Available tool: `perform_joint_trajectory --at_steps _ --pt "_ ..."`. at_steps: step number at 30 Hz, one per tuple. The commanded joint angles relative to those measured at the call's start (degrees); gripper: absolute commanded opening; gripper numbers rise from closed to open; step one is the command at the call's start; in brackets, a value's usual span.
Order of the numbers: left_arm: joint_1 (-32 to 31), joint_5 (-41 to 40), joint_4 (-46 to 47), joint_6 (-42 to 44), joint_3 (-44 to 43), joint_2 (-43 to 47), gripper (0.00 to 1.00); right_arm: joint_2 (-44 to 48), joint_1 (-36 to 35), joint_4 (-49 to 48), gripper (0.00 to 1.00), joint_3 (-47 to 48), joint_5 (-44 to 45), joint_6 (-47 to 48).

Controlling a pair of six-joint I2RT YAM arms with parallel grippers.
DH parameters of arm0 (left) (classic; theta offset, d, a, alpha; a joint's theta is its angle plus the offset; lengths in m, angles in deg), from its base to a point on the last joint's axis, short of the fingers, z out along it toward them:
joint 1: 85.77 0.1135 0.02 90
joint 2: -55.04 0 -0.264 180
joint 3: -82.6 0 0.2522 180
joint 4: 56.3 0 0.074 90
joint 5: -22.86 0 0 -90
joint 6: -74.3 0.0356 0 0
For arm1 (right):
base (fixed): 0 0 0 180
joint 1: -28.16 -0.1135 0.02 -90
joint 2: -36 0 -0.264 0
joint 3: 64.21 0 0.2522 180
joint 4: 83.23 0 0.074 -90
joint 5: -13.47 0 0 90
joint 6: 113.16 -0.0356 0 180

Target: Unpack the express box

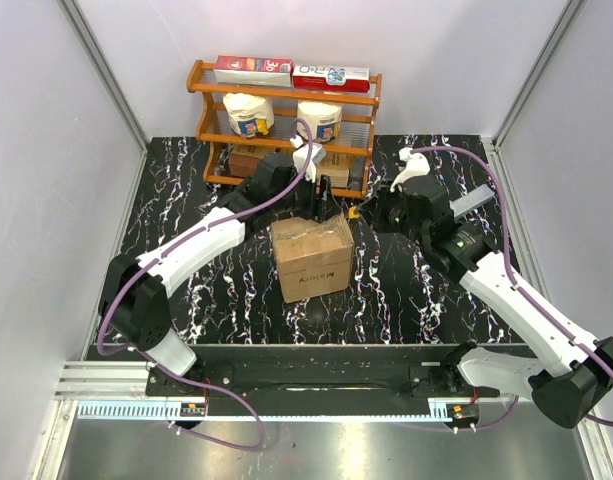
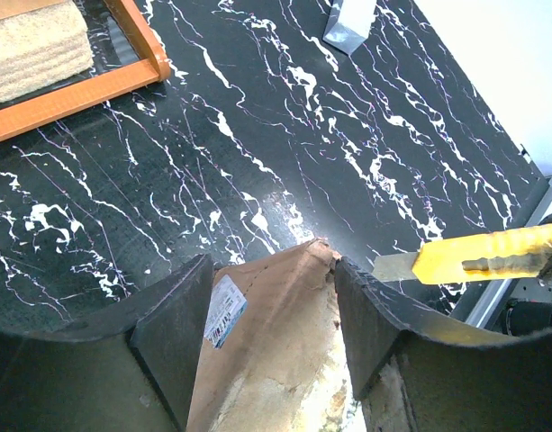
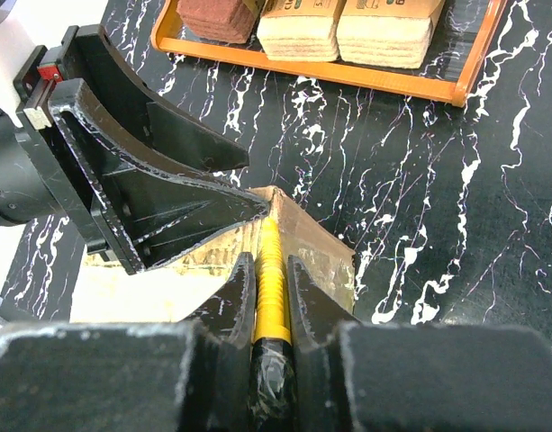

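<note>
Top view: the express box (image 1: 311,258) stands closed at frame centre on the black marbled tabletop (image 1: 406,290), below a wooden rack (image 1: 284,95). The left gripper (image 1: 321,200) sits at the box's upper edge and the right gripper (image 1: 369,212) just beside its upper right corner. Left wrist view: the gripper's fingers (image 2: 172,333) stand wide apart, astride a box corner at lower centre. Contact cannot be determined. A yellow utility knife (image 2: 492,255) points in from the right edge, blade out, near that corner. Right wrist view: the right gripper (image 3: 269,261) is clamped on the knife at lower centre. The knife is aimed at the box corner, where the left gripper's fingers are spread.
</note>
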State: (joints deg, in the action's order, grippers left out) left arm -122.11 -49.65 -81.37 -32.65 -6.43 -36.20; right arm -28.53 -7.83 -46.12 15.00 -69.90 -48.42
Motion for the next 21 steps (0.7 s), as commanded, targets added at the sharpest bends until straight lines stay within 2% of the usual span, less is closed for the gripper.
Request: perform_joint_trajectory --at_steps 1,9,21 --pt "-0.31 -1.24 -1.96 1.3 1.44 1.33 0.6 -0.77 -0.31 -2.08 0.0 2.05 1.71 1.44" --pt "-0.4 -1.24 -1.87 1.57 1.44 1.33 0.6 -0.5 -0.31 -3.23 0.0 3.36 3.56 1.96" --pt "-0.49 -1.24 -1.61 1.74 1.17 1.33 0.6 -1.65 -0.31 -3.23 0.0 2.58 0.93 1.7"
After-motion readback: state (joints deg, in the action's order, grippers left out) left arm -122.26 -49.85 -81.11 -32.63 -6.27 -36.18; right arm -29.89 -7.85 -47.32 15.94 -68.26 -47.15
